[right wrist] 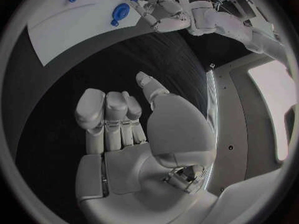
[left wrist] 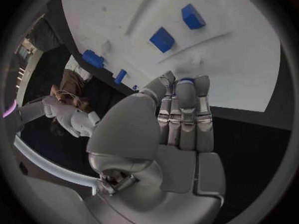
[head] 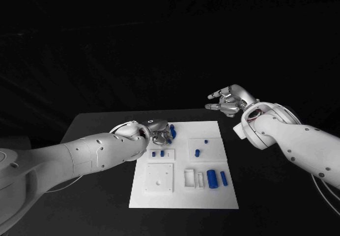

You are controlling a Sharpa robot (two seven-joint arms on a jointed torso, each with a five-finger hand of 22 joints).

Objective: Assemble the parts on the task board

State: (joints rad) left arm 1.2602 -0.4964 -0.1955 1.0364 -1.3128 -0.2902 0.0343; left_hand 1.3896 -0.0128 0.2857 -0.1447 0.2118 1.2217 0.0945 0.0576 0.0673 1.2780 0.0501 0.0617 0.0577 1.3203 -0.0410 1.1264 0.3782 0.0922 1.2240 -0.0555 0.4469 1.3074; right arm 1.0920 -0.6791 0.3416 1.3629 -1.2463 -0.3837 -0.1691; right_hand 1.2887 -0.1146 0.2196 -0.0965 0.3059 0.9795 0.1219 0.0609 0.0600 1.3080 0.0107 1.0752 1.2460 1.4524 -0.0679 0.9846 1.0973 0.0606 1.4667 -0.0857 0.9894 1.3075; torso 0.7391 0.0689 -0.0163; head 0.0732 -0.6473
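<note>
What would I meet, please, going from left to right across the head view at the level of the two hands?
Left arm → left hand, over the far left part of the task board → bare board → black table → right hand, raised beyond the table's far edge.

The left hand point(head: 157, 133) covers the far-left corner region of the task board point(head: 212, 196) in the head view, so whatever lies under its palm is hidden. A blue part point(head: 173, 131) shows just beside its fingers; whether they touch it cannot be told. In the left wrist view a sliver of blue point(left wrist: 186, 80) peeks over the fingertips point(left wrist: 202, 84), most of it screened by them, and it is unclear whether it is gripped. The small parts point(head: 157, 154) just below that hand are too tiny to tell their shape. The right hand point(head: 228, 102) has curled fingers whose inner side faces away.
</note>
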